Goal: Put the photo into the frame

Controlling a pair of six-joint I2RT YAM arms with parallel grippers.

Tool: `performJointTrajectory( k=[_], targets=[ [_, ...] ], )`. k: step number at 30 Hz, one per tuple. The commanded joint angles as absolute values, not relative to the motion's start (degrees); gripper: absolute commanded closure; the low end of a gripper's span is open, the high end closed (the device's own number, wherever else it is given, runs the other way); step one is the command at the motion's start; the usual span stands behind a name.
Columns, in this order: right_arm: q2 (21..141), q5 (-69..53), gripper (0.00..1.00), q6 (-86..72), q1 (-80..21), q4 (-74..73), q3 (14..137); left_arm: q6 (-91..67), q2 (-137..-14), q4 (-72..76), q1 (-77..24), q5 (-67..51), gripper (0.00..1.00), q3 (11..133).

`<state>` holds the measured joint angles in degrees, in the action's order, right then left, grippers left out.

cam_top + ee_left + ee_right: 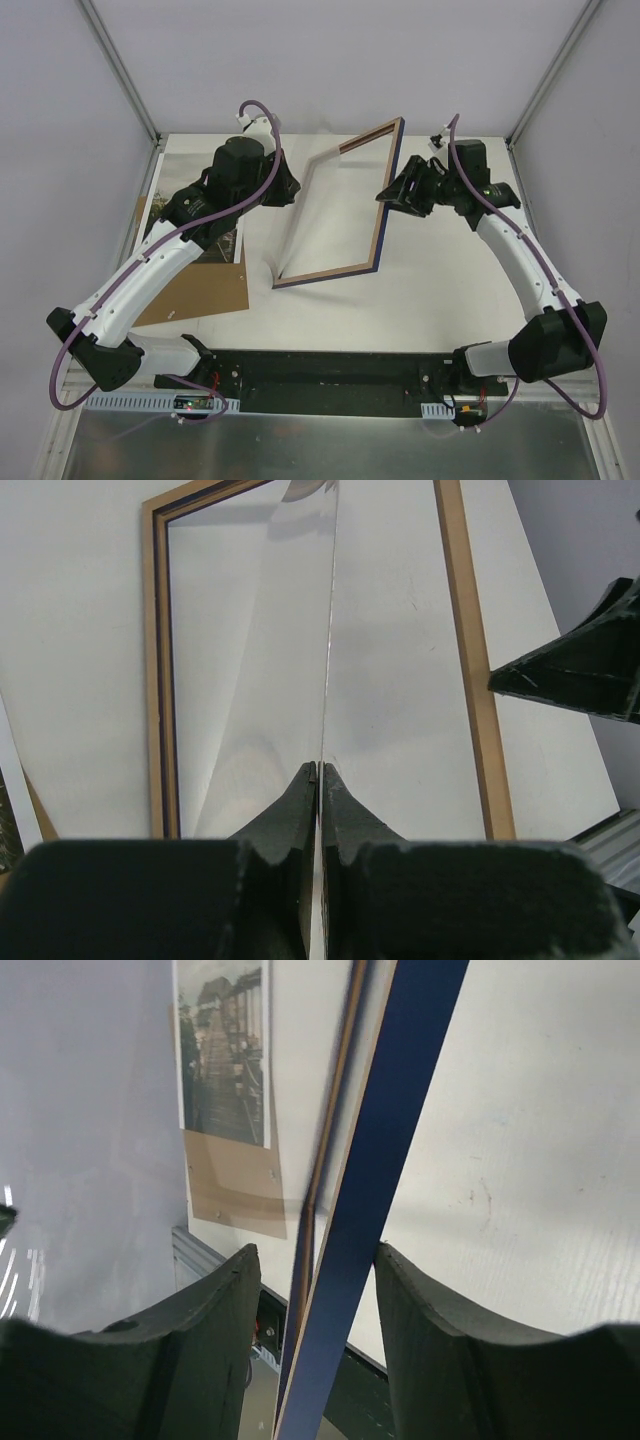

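Note:
The frame [384, 232], navy on its front and wood-coloured on its back, stands tilted up off the table. My right gripper [392, 196] is closing across its raised right rail. In the right wrist view that navy rail [400, 1110] runs slantwise between the fingers [315, 1250]. My left gripper [291, 186] is shut on the thin edge of the clear pane [327, 660], with the wood-coloured back of the frame [480, 680] behind it. The photo [186, 172] lies flat at the table's left edge, partly hidden under the left arm. It also shows as the boardwalk print [222, 1050] in the right wrist view.
A plain brown backing board [196, 292] lies partly under the photo at the left front, and shows again [236, 1186] in the right wrist view. Enclosure posts stand at the back corners. A dark rail with the arm bases [330, 375] runs along the near edge.

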<state>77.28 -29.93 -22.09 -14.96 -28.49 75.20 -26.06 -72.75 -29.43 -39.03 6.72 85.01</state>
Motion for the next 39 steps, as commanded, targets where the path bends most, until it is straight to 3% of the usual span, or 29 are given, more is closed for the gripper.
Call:
performJointTrajectory(
  k=[1,12,20,31,39],
  targets=[
    [79.01,-29.0,0.49,-23.64,-14.77,-23.3,72.52,-25.22,-72.25,-26.37,-39.46,7.21,1.0,85.25],
    [85.6,-28.65,0.78,-26.02,-14.76,-14.51,66.19,-25.31,-72.95,-26.28,-39.46,6.86,1.0,83.94],
    [91.4,-29.09,0.86,-26.1,-14.76,-8.18,61.62,-25.22,-73.65,-26.02,-39.46,6.42,1.0,82.71],
    [97.38,-24.1,0.82,-21.63,-15.29,-9.21,61.34,-23.47,-73.74,-26.1,-39.38,7.91,1.0,83.14],
    [98.96,-3.79,0.61,-12.4,-21.09,-22.58,68.11,-21.62,-73.3,-27.77,-38.41,10.63,1.0,84.73]
  ],
)
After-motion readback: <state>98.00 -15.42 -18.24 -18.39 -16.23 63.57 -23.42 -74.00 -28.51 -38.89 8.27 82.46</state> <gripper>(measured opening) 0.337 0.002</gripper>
